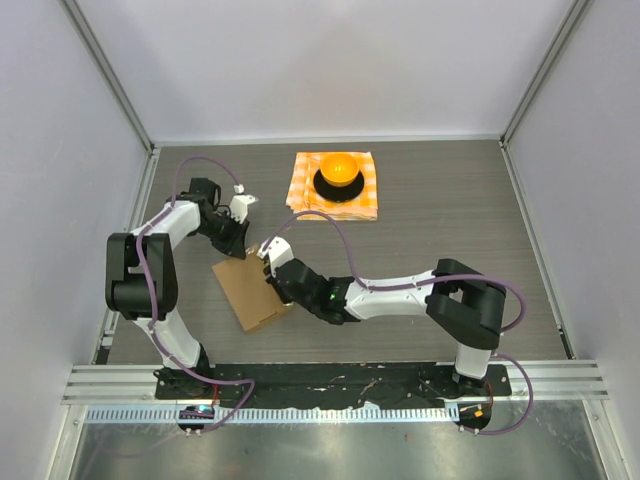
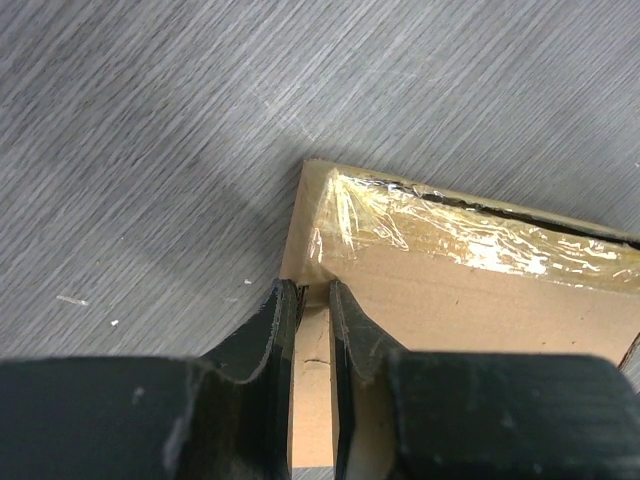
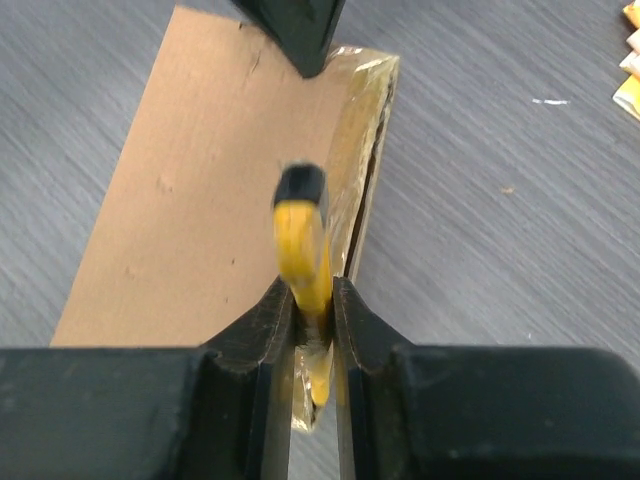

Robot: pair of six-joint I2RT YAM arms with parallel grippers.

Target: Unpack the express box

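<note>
The express box (image 1: 250, 295), flat brown cardboard, lies on the grey table left of centre. Clear tape (image 2: 450, 225) runs along its right seam. My left gripper (image 1: 243, 237) is at the box's far corner, its jaws closed on the box's side edge (image 2: 315, 300). My right gripper (image 1: 270, 262) is over the box's right taped edge and is shut on a yellow knife-like tool with a black tip (image 3: 303, 240). The tool points along the taped seam of the box (image 3: 200, 200). The left gripper's fingertip (image 3: 295, 30) shows at the top of the right wrist view.
An orange-checkered cloth (image 1: 337, 187) lies at the back centre with an orange dome on a black base (image 1: 339, 168) on it. The cloth's corner shows in the right wrist view (image 3: 630, 70). White enclosure walls surround the table.
</note>
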